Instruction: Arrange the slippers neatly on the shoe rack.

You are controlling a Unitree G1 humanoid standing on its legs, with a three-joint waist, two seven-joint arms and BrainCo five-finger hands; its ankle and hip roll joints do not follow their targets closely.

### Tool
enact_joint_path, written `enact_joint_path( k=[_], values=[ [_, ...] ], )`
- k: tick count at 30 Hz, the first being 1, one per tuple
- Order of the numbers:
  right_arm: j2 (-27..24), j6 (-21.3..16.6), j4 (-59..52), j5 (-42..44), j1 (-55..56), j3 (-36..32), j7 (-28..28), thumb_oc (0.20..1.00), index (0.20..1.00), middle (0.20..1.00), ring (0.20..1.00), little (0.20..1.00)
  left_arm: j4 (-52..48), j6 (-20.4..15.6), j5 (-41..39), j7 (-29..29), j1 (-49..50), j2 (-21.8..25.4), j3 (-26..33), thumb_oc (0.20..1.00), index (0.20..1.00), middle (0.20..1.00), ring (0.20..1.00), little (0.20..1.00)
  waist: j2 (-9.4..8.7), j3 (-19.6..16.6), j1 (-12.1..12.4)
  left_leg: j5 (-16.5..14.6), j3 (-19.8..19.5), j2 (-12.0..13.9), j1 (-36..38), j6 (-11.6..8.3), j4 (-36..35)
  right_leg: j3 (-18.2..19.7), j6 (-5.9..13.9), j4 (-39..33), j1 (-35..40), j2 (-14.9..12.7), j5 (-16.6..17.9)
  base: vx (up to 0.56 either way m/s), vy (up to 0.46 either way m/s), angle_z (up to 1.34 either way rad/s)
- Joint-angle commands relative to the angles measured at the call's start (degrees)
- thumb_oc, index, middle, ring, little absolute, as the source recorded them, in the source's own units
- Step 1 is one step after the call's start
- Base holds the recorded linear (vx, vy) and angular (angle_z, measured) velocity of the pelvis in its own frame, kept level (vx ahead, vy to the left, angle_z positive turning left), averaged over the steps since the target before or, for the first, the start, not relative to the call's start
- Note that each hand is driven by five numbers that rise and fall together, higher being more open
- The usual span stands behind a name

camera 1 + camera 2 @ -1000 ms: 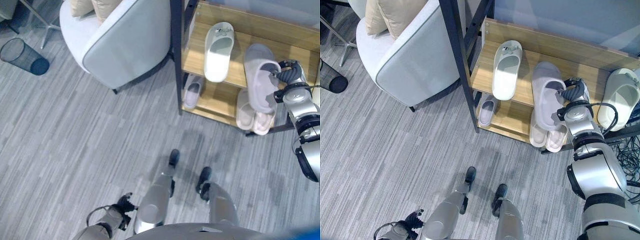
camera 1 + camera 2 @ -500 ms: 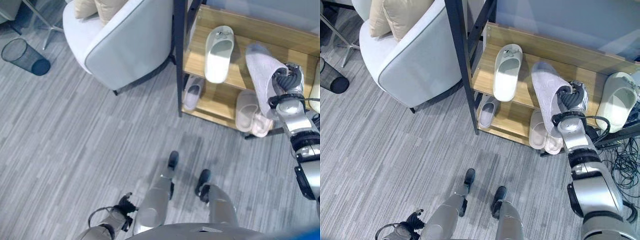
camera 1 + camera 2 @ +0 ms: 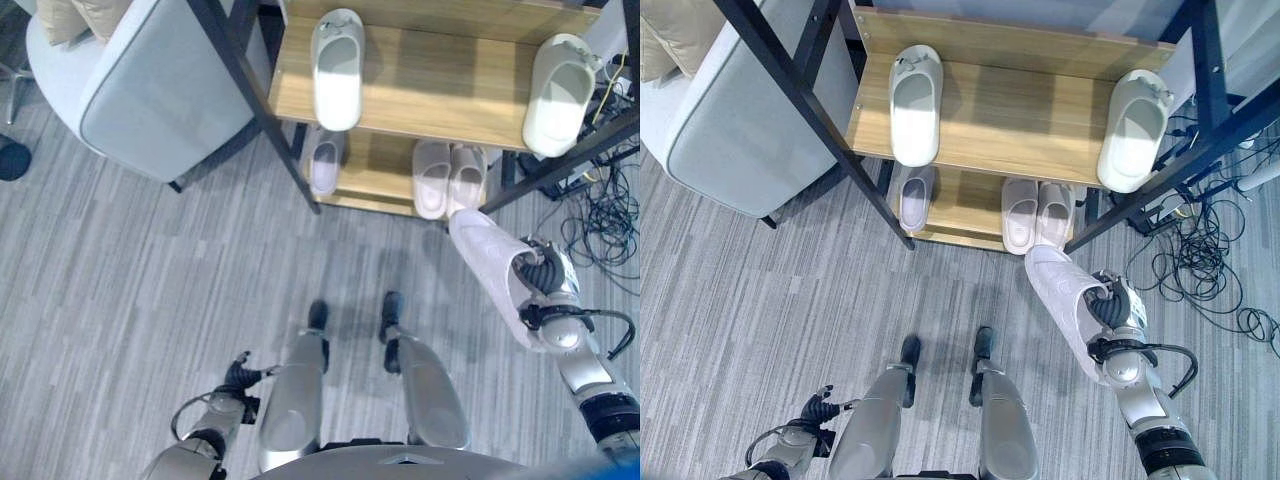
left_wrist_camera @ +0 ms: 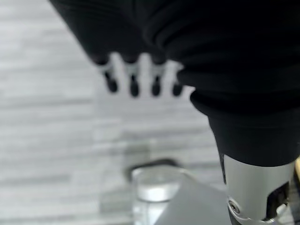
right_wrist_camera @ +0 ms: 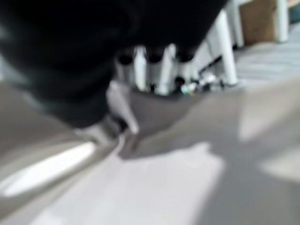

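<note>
My right hand (image 3: 545,292) is shut on a pale lilac slipper (image 3: 488,262), holding it tilted above the floor just in front of the shoe rack (image 3: 430,100). The same slipper (image 3: 1068,308) shows in the right eye view, and my fingers (image 5: 154,70) curl against it in the right wrist view. On the top shelf lie one white slipper (image 3: 338,65) at the left and another (image 3: 560,92) at the right, with bare wood between them. The lower shelf holds a small slipper (image 3: 326,165) and a pinkish pair (image 3: 447,178). My left hand (image 3: 238,375) hangs open low at the left, its fingers (image 4: 133,79) straight.
A grey armchair (image 3: 150,80) stands left of the rack, close to its black front post (image 3: 255,110). Loose cables (image 3: 600,210) lie on the floor at the rack's right end. A dark bin (image 3: 10,160) sits at the far left edge.
The camera has shifted towards the rack. My right hand has drawn the lilac slipper back from the top shelf and down, out in front of the rack. The left hand stays idle.
</note>
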Motion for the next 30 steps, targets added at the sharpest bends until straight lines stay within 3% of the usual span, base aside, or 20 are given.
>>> enact_joint_path(
  k=[1,2,3,4,7,10,12,14,20,21,25,30],
  values=[
    [-1.8,-4.5,-3.9,2.5,-3.6,-0.9,-1.5,0.2,0.2,0.2,0.2,0.2,-6.2,-2.5,-4.1,0.5,0.4,-1.4,-1.5,1.0,1.0,1.0,1.0,1.0,-1.61,0.2,3.0,-0.6,2.3,3.0,-3.0,2.8,-5.4,0.8,5.69,-5.3,4.9,-1.7,-1.3,0.12,0.005,0.81],
    [-1.3,-4.8,-3.5,3.2,-4.3,-0.5,-1.9,0.2,0.2,0.2,0.2,0.2,-6.4,-2.7,-5.0,0.6,0.0,-1.2,-1.4,1.0,1.0,1.0,1.0,1.0,-1.49,0.1,3.8,2.0,1.5,3.7,-3.5,2.42,-10.9,0.8,5.8,-5.3,4.6,-1.1,-1.4,0.26,0.072,0.64],
    [-0.9,-5.1,-2.7,4.2,-6.3,0.7,-2.3,0.2,0.2,0.2,0.2,0.2,-5.4,-3.0,-6.3,0.8,-0.7,-0.2,-0.9,1.0,1.0,1.0,1.0,1.0,-2.18,0.3,6.0,8.0,-1.8,5.8,-4.0,0.99,-22.7,1.7,6.17,-5.2,4.5,0.2,-2.2,0.28,0.173,0.31],
    [-0.6,-5.6,-3.5,4.0,-6.2,0.9,-1.8,0.2,0.2,0.2,0.2,0.2,-4.1,-2.9,-6.7,0.7,-0.5,-0.5,0.1,1.0,1.0,1.0,1.0,1.0,-2.27,-0.3,6.3,9.0,-3.5,7.1,-2.5,1.11,-27.8,2.7,6.73,-4.8,4.1,0.8,-2.6,0.27,0.161,-0.22],
    [0.0,-5.8,-3.9,3.9,-6.5,1.4,-1.7,0.2,0.2,0.2,0.2,0.2,-0.2,-2.6,-6.3,0.9,-1.2,-0.6,1.1,1.0,1.0,1.0,1.0,1.0,-2.7,-0.2,6.2,9.6,-3.1,6.9,-2.8,0.79,-26.5,3.4,7.21,-3.9,4.0,0.6,-2.9,0.18,0.157,-0.24],
    [2.0,-6.6,-4.3,6.9,-7.1,2.0,-0.4,0.2,0.2,0.2,0.2,0.2,4.6,-1.7,-2.9,1.9,-2.2,-0.3,1.6,1.0,1.0,1.0,1.0,1.0,-4.28,0.6,6.0,7.9,-1.5,4.1,-4.1,1.38,-23.1,5.9,8.44,-5.2,4.3,-1.5,-1.8,0.15,0.199,-0.15],
    [2.4,-6.6,-4.3,7.2,-7.0,2.3,0.1,0.2,0.2,0.2,0.2,0.2,4.7,-1.6,-2.6,1.9,-2.4,-0.2,1.8,1.0,1.0,1.0,1.0,1.0,-4.59,0.6,6.0,7.4,-1.1,3.8,-4.2,1.58,-22.5,6.2,8.72,-5.7,4.4,-2.0,-1.4,0.16,0.18,-0.47],
    [2.9,-6.1,-2.8,7.2,-8.0,3.4,0.3,0.2,0.2,0.2,0.2,0.2,3.8,-1.6,-2.2,2.1,-2.6,1.0,1.7,1.0,1.0,1.0,1.0,1.0,-5.1,0.9,6.5,5.0,0.0,2.6,-4.4,2.98,-20.7,6.3,10.01,-5.9,4.9,-3.5,-0.1,0.17,0.194,-0.35],
    [5.0,-5.5,1.1,8.3,-10.9,5.6,0.3,0.2,0.2,0.2,0.2,0.2,2.5,-1.9,-3.4,3.2,-4.3,2.3,1.5,1.0,1.0,1.0,1.0,1.0,-4.62,3.5,6.5,0.9,1.9,2.1,-3.3,4.88,-17.5,5.1,11.32,1.2,1.4,-6.5,3.4,0.1,0.123,-0.06],
    [5.0,-5.2,2.1,8.3,-11.0,5.9,0.1,0.2,0.2,0.2,0.2,0.2,1.5,-2.4,-3.8,3.6,-4.8,2.4,0.9,1.0,1.0,1.0,1.0,1.0,-4.45,3.6,6.0,-0.9,2.1,1.9,-2.5,4.73,-17.4,4.3,11.47,-1.0,0.9,-7.3,4.1,0.16,-0.001,-0.08],
    [4.6,-4.3,2.2,8.7,-11.9,5.6,-0.4,0.2,0.2,0.2,0.2,0.2,-0.6,-3.2,-4.9,4.2,-5.5,1.7,0.5,1.0,1.0,1.0,1.0,1.0,-4.04,4.5,4.9,-1.7,2.5,1.3,-0.8,4.6,-18.0,2.7,11.98,-10.6,-1.8,-8.9,9.3,0.11,-0.03,-0.2],
    [3.7,-3.2,-0.7,6.5,-10.5,5.4,-0.3,0.2,0.2,0.2,0.2,0.2,-1.8,-3.6,-4.5,4.3,-6.5,1.0,-0.5,1.0,1.0,1.0,1.0,1.0,-3.71,5.1,3.5,-3.9,1.5,1.4,0.1,4.03,-16.3,3.8,12.78,-12.8,-4.7,-9.7,10.6,0.14,-0.136,-0.16]
  ],
)
